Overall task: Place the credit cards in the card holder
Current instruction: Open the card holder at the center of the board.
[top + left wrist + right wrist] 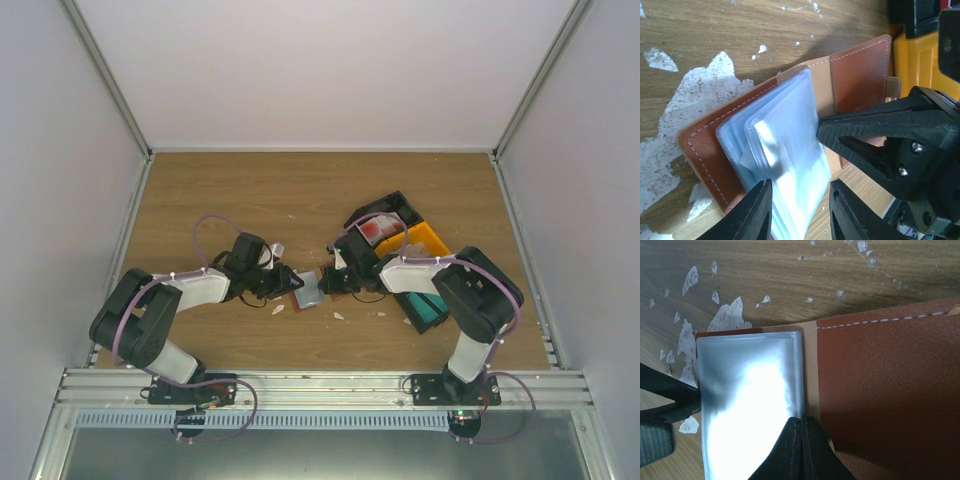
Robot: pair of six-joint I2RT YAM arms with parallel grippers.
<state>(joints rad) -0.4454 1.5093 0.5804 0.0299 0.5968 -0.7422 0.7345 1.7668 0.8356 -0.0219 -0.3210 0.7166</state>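
Observation:
The card holder (310,293) lies open on the table between both arms. Its reddish-brown cover (860,70) faces up with a stack of blue-grey sleeves (785,150) on top. My left gripper (800,210) is open, its jaws astride the near end of the sleeves, with wood showing beside the right finger. My right gripper (802,420) is shut, its joined tips resting where the sleeves (750,405) meet the spine (810,370); its black finger (875,127) shows in the left wrist view. A red-and-white credit card (372,228) lies in the black bin.
A black bin (395,208) and a yellow bin (425,240) stand right of the holder, with something teal (425,312) under my right arm. White scraps (278,309) and worn white patches (705,95) mark the wood. Walls enclose the table.

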